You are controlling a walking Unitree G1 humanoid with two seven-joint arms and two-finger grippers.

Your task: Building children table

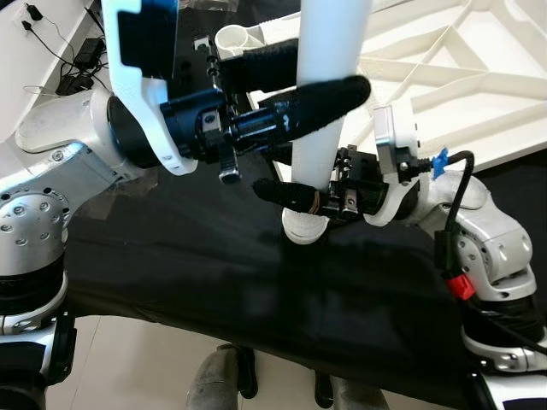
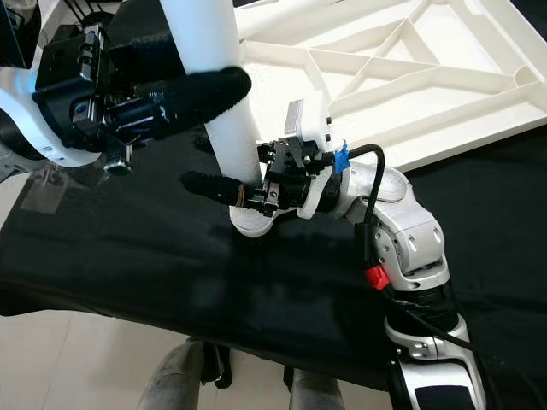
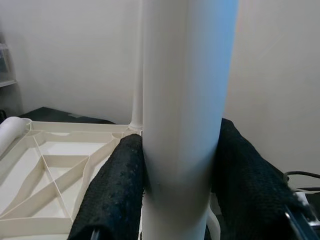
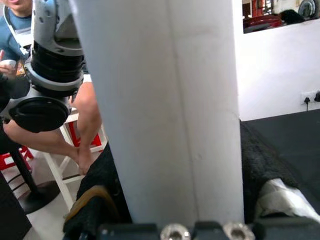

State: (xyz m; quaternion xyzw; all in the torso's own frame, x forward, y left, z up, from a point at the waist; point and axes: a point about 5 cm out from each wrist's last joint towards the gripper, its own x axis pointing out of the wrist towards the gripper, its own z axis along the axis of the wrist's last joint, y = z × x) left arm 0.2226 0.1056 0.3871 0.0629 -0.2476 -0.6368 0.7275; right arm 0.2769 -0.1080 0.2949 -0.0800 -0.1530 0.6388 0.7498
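Note:
A white table leg (image 1: pixel 325 111) is held upright over the black cloth (image 1: pixel 214 282), its round foot (image 1: pixel 304 229) clear of the cloth. My left gripper (image 1: pixel 312 85) is shut on the leg higher up, one black finger crossing its front. My right gripper (image 1: pixel 295 192) is shut on the leg just above the foot. The white ribbed tabletop (image 1: pixel 453 68) lies upside down at the back right. In the left wrist view the leg (image 3: pixel 185 115) sits between both black fingers (image 3: pixel 112 195). In the right wrist view the leg (image 4: pixel 160 110) is held close to the camera.
A second white leg (image 1: pixel 239 38) lies at the back beside the tabletop. A person (image 4: pixel 15 30) sits on a red-and-white stool behind my left arm in the right wrist view. Black cables and a charger (image 1: pixel 81 64) lie on the floor at the left.

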